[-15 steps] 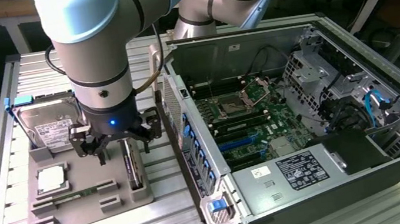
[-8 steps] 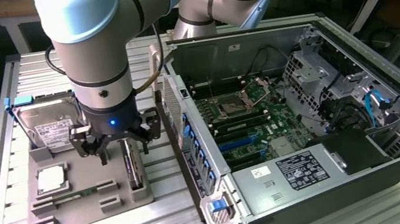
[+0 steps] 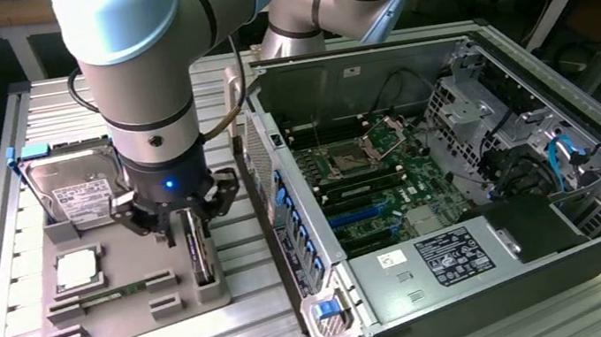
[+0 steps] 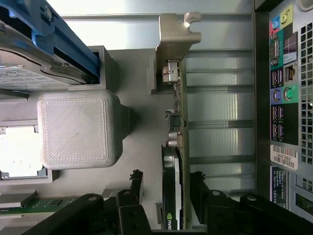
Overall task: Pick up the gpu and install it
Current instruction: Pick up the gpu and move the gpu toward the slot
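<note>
Gripper (image 3: 196, 234) (image 4: 167, 177) is straddling the gpu (image 3: 204, 263) (image 4: 172, 159), fingers spread; card is standing edgewise in the gray parts tray (image 3: 121, 328).

The gpu (image 4: 169, 196) has a glossy black shroud, and its end bracket (image 4: 176, 41) is dull silvery metal. The hand (image 4: 166, 180) is matt black. The grey holder (image 4: 73, 129) is matt plastic with fine ridged lines across its faces. The table (image 4: 220, 98) is ribbed metal with a satin sheen. The hard drive's frame (image 4: 68, 44) is smooth blue plastic, and its label (image 3: 84, 199) looks like white paper.
</note>
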`<state>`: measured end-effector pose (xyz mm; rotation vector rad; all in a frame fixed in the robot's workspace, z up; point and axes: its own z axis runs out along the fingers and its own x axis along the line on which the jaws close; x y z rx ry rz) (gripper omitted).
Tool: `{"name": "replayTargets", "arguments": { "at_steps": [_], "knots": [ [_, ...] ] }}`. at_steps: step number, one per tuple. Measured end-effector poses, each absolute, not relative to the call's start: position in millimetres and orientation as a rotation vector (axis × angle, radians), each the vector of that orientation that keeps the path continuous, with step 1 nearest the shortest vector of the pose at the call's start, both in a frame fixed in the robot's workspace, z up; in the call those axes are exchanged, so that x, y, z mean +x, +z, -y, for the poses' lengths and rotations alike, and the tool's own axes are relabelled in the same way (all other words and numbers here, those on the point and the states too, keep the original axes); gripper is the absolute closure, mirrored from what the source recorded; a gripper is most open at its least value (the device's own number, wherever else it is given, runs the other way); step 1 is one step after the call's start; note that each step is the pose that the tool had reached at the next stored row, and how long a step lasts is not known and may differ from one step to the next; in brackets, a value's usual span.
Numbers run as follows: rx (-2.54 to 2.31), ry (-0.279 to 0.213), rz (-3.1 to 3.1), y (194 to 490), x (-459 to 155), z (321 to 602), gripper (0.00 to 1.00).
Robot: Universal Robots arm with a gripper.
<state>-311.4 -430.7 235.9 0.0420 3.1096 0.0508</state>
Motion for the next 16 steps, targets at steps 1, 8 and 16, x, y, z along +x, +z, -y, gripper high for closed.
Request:
{"name": "replayTargets", "arguments": {
  "at_steps": [1, 8, 16],
  "knots": [
    [0.042, 0.051, -3.11, 235.9, -311.4, 430.7, 0.53],
    [0.042, 0.051, -3.11, 236.0, -311.4, 430.7, 0.73],
    [0.042, 0.051, -3.11, 236.0, -311.4, 430.7, 0.73]
  ]
}}
